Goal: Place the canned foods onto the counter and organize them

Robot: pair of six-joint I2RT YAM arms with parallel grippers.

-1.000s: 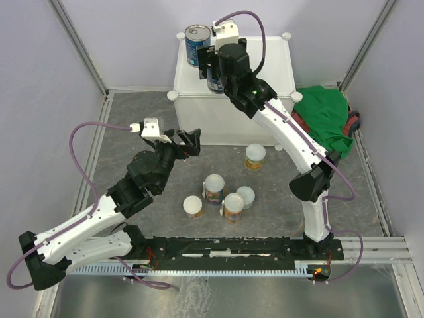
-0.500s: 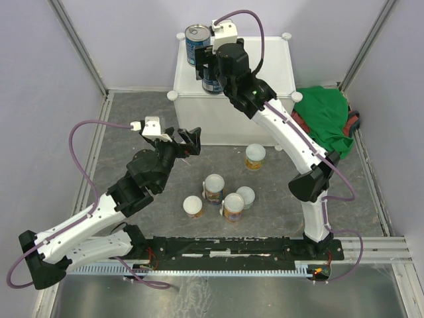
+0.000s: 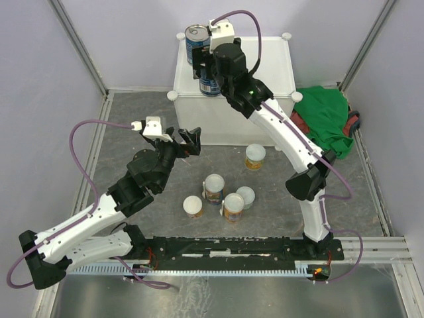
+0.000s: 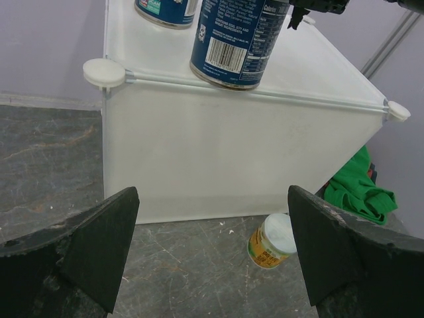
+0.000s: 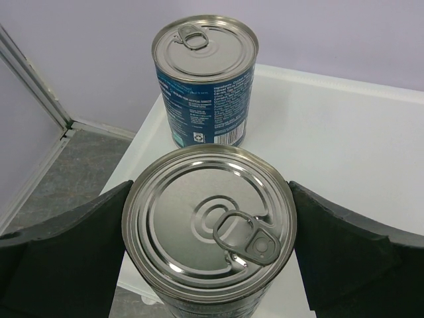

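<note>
One dark blue can (image 3: 197,41) stands on the white counter (image 3: 271,59) at its far left corner. A second dark blue can (image 5: 209,228) sits between my right gripper's (image 5: 209,225) fingers, which are open around it; it is upright over the counter's front left edge (image 4: 228,40). Several yellow-labelled cans stand on the grey floor: one (image 3: 255,157) near the counter's front, the others in a cluster (image 3: 225,197). My left gripper (image 4: 212,199) is open and empty above the floor, facing the counter's front wall (image 4: 218,152), with a yellow can (image 4: 272,240) ahead to the right.
A green cloth (image 3: 324,119) is heaped on the floor right of the counter. Purple walls and metal rails close in the workspace. Round white knobs (image 4: 104,71) mark the counter's corners.
My right gripper has shifted slightly left and farther back over the counter. The left arm has not moved.
</note>
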